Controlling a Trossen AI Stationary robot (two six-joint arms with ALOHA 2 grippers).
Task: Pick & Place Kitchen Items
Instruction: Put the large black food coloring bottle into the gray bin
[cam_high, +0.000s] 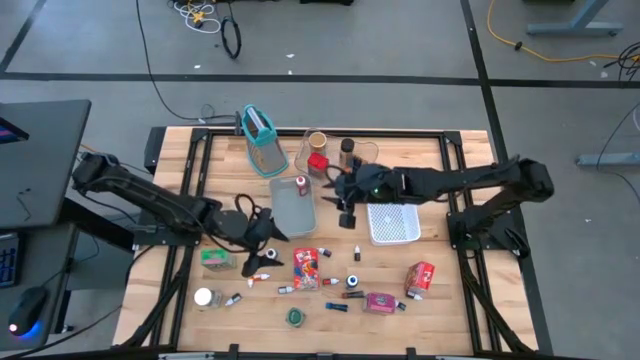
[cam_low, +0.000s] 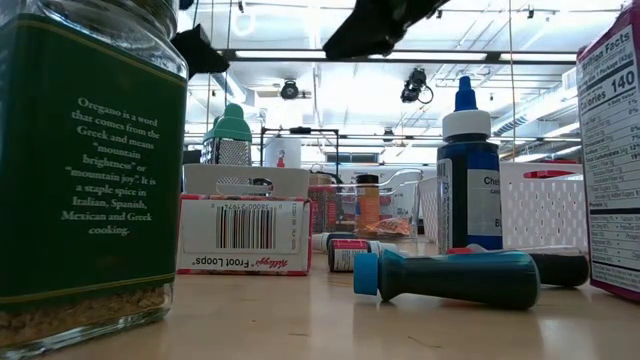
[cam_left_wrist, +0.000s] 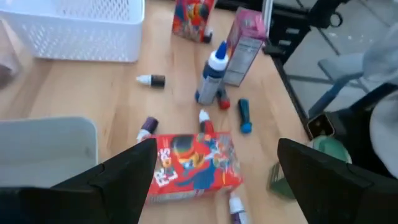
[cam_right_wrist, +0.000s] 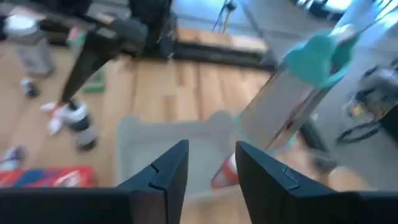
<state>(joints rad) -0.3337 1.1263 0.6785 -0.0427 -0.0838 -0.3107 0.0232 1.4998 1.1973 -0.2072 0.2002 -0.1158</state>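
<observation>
The kitchen items lie spread over the near half of the wooden table: a red cereal box (cam_high: 306, 268) (cam_left_wrist: 193, 165), a green packet (cam_high: 217, 260), a white-capped jar (cam_high: 205, 297), a red packet (cam_high: 420, 278), a pink packet (cam_high: 380, 302), a green jar of oregano and several small vials. A red-capped item (cam_high: 301, 183) lies in the grey tray (cam_high: 293, 210). My left gripper (cam_high: 266, 250) (cam_left_wrist: 214, 155) hovers open above the table, just left of the cereal box. My right gripper (cam_high: 337, 200) (cam_right_wrist: 211, 155) is closing over the tray's right edge, with nothing between its fingers.
A white mesh basket (cam_high: 392, 222) stands right of the grey tray. An upright teal-rimmed grater (cam_high: 262, 135) stands at the back, with a clear bin (cam_high: 318, 143) and a dark jar (cam_high: 347, 150) beside it. A blue bottle (cam_left_wrist: 214, 71) stands among the vials near the front.
</observation>
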